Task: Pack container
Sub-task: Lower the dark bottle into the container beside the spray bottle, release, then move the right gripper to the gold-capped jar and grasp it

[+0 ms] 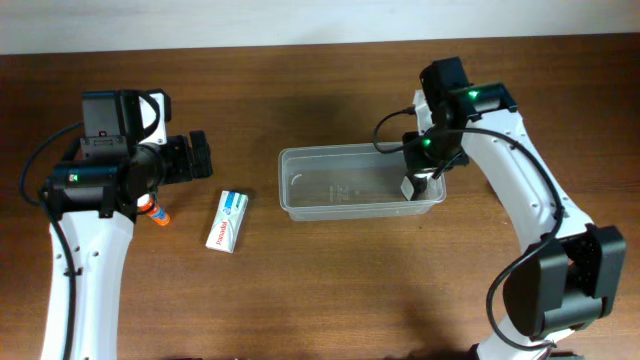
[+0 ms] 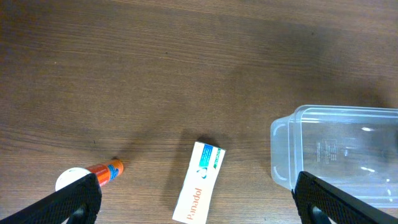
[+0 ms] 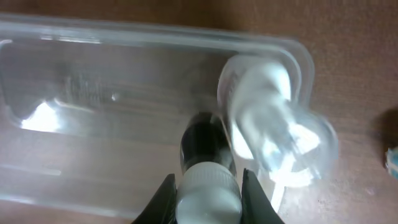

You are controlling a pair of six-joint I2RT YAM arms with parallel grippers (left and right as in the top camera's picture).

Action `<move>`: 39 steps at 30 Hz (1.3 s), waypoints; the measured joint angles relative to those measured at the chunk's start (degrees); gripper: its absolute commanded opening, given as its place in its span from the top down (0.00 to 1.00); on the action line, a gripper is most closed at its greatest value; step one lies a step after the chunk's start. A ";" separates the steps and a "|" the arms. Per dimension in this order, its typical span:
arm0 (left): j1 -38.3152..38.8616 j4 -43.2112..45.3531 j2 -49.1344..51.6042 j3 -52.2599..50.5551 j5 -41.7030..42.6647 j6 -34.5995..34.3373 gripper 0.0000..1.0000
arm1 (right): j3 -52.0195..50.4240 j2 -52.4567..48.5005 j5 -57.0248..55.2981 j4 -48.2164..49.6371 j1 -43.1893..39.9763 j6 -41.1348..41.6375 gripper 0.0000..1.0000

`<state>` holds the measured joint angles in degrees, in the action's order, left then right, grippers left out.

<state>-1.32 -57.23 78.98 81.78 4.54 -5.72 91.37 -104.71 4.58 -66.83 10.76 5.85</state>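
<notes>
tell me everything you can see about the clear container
The container is a clear plastic tub, rectangular with rounded corners and a thick rim, open-topped, upright on the wooden table, right of the small box. The right gripper holds a dark bottle at its right end; a blurred whitish bottle shows there too.

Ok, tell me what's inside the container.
A blurred pale bottle at the container's right end, plus a dark bottle in the right hand. The floor beneath them is covered.
</notes>
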 measured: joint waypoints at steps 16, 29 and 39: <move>0.00 0.00 0.00 0.00 0.00 0.00 0.01 | -2.54 -0.07 -0.17 1.36 0.00 0.15 0.50; 0.00 0.00 0.00 0.00 0.00 0.00 0.01 | -2.54 -0.07 -0.17 1.36 0.00 0.17 0.50; 0.00 0.00 0.00 0.00 0.00 0.00 0.01 | 8.07 4.33 -3.78 -3.02 -3.15 2.56 0.13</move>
<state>-1.32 -57.23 78.98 81.78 4.54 -5.72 99.44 -100.38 0.80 -69.84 7.62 8.40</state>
